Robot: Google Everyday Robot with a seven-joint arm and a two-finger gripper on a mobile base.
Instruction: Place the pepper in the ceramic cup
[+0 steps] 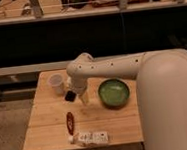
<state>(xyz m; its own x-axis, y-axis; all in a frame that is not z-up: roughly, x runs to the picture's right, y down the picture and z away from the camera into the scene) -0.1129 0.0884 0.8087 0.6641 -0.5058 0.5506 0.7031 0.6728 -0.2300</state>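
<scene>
On the table the ceramic cup stands back left; the pepper lies nearer the front, apart from it. The gripper hangs just right of the cup, whether wide or narrow I cannot tell; a green bowl sits further right

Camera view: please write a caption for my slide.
The gripper hangs between the cup and the green bowl; the pepper lies on the table.

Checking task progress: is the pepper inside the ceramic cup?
No, the pepper lies on the table near its front edge, apart from the ceramic cup, with the hand between them.
</scene>
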